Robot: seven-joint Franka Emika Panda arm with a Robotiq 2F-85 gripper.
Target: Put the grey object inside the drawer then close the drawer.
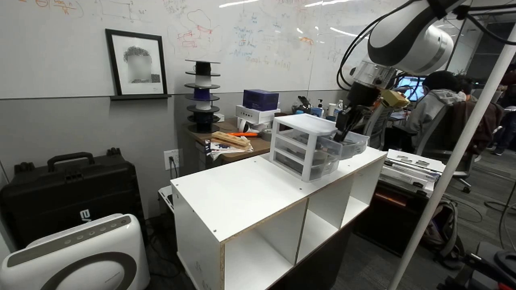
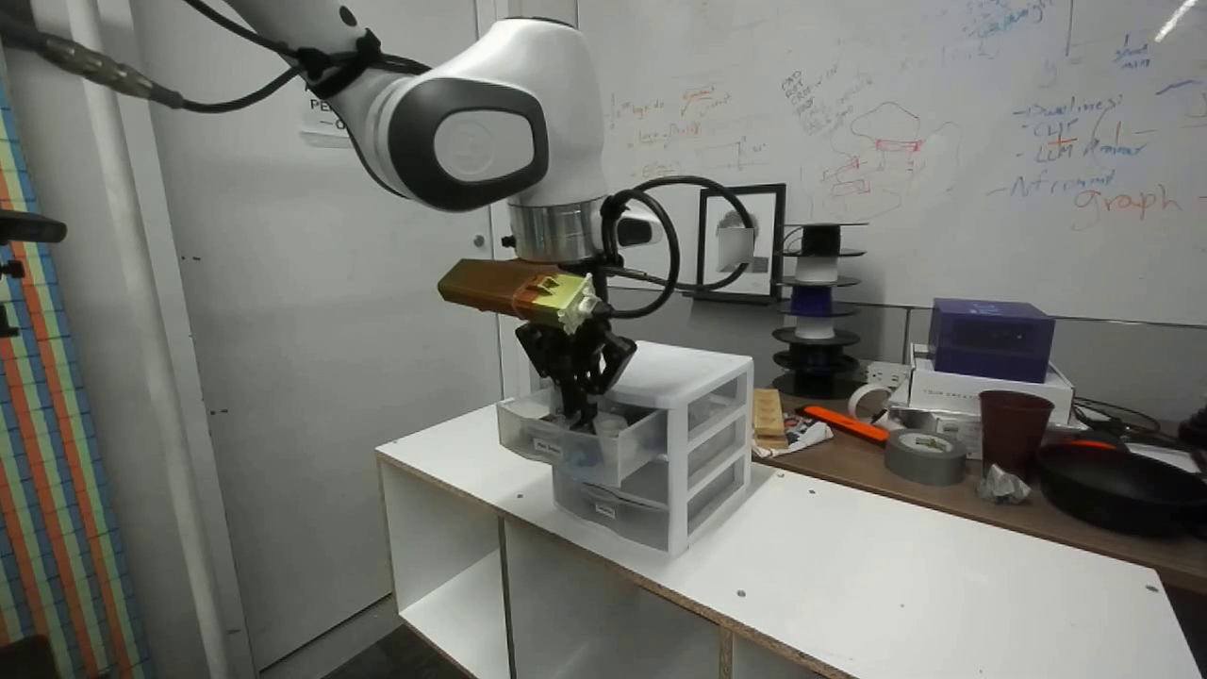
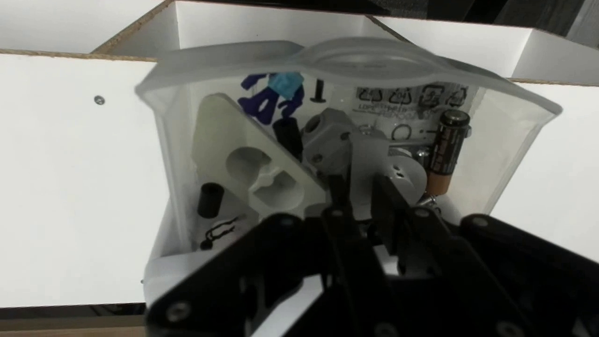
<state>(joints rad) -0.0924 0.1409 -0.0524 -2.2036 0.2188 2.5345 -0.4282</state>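
Observation:
The top translucent drawer (image 1: 355, 146) is pulled out of the small white-framed drawer unit (image 1: 307, 123); it also shows in an exterior view (image 2: 528, 439) and from above in the wrist view (image 3: 369, 52). My gripper (image 1: 340, 137) reaches down into this drawer in both exterior views (image 2: 579, 417). In the wrist view its fingers (image 3: 359, 187) are close together, one on each side of a narrow pale grey object (image 3: 367, 157), and appear to hold it. The object is inside the drawer, and its lower part is hidden. It cannot be made out clearly in the exterior views.
The drawer also holds a cream block with two round hollows (image 3: 264, 173), a battery (image 3: 447, 152), a faceted grey piece (image 3: 327, 135) and purple and blue bits (image 3: 271, 96). The unit stands on a white open-fronted cabinet (image 1: 242, 193). A cluttered brown desk (image 2: 849, 486) stands behind.

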